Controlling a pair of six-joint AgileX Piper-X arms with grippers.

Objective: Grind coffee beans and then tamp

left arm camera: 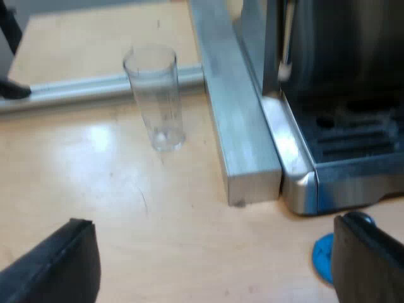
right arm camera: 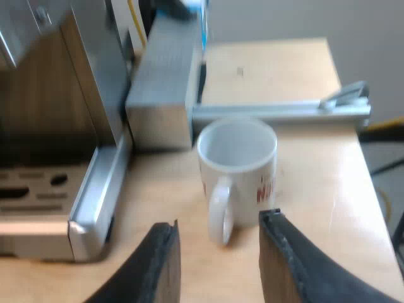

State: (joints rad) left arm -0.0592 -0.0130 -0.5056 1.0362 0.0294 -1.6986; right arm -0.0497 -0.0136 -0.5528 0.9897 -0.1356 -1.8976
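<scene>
Mug (right arm camera: 243, 165) of glossy white ceramic stands near brushed-steel espresso machine (right arm camera: 95, 183).

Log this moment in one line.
left hand open, near tamper | right hand open, over mug handle | glass upright, empty | mug upright, empty

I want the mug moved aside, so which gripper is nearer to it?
Right. The right gripper, open, is right at the mug, whose handle faces the gap between its fingers. The left gripper hovers elsewhere, by the blue tamper and the measuring glass.
</scene>
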